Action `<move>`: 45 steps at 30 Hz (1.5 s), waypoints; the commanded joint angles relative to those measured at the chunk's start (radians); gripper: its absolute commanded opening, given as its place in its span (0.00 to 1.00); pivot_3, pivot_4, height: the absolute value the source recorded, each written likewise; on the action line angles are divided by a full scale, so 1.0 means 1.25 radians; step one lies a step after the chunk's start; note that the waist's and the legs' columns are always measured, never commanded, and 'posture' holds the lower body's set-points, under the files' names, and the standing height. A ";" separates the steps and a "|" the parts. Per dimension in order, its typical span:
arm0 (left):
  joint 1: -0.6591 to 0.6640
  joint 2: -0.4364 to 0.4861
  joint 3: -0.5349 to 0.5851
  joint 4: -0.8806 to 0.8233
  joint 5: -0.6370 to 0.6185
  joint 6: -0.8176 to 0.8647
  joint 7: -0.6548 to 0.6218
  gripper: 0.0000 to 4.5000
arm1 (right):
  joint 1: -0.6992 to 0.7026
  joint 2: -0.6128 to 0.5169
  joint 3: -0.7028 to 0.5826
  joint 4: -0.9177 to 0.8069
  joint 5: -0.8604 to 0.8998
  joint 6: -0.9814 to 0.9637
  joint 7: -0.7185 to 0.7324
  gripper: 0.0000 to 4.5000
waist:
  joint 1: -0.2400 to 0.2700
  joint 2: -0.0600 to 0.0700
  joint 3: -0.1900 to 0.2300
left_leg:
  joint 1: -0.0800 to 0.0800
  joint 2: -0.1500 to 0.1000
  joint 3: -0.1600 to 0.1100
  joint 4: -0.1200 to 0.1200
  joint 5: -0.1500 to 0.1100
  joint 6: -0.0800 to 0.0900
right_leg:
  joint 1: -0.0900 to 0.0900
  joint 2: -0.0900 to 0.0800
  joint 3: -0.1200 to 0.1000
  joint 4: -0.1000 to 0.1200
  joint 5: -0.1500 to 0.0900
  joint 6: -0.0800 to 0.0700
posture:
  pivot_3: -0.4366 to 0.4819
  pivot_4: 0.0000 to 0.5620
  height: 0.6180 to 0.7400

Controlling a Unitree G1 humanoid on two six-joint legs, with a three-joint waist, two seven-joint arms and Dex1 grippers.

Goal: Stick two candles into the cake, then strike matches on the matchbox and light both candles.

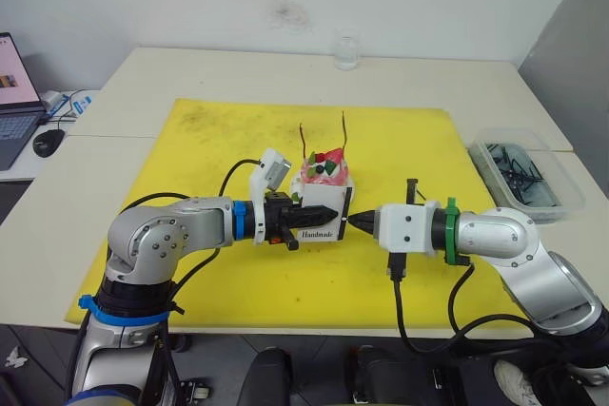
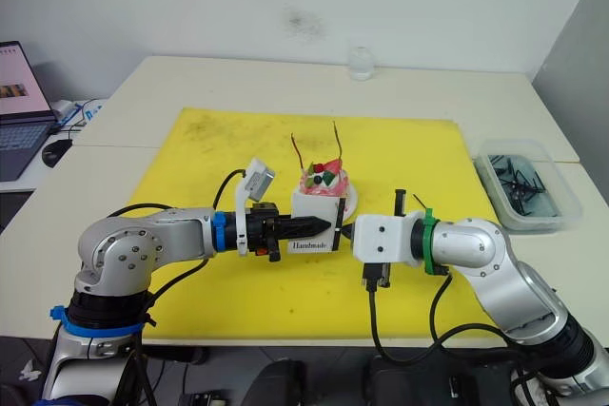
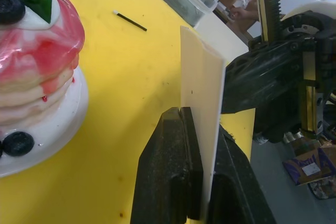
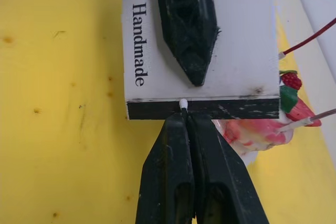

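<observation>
The left gripper [image 4: 191, 72] is clamping the matchbox [image 4: 239, 61] between its jaws, holding it on edge just in front of the cake [image 1: 325, 176]. The right gripper [image 4: 185, 116] is pinching a match [image 4: 183, 103], jaws together, its pale tip seemingly touching the box's black strip. Both candles [image 1: 344, 130] are standing in the cake. Another match [image 3: 129, 20] is lying on the yellow mat [image 1: 209, 140].

The matchbox [image 1: 322, 216] stands before the cake [image 1: 324, 176], candles [image 1: 343, 133] in it.
</observation>
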 commanded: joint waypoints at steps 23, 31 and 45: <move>-0.036 -0.100 0.020 -0.029 -0.050 0.006 0.033 0.00 | -0.015 0.035 0.051 0.045 -0.066 -0.057 0.015 0.01 | 0.000 0.000 0.000 | 0.000 0.000 0.000 0.000 0.000 0.000 | 0.000 0.000 0.000 0.000 0.000 0.000 | 0.48 0.27 1.00; -0.323 -0.105 0.202 0.110 -0.098 -0.031 0.114 0.00 | 0.050 0.002 0.070 0.012 -0.053 -0.110 0.081 0.01 | 0.002 -0.002 0.001 | -0.006 0.000 -0.002 0.006 0.000 0.000 | 0.000 0.003 -0.006 0.000 0.001 0.000 | 0.48 0.27 1.00; -0.119 0.065 0.171 -0.058 -0.183 0.062 0.072 0.00 | 0.060 -0.028 -0.054 -0.028 0.014 -0.024 0.067 0.01 | -0.017 0.000 0.000 | 0.001 0.000 -0.004 0.003 0.000 -0.001 | 0.001 0.000 0.001 0.002 0.001 0.001 | 0.48 0.27 1.00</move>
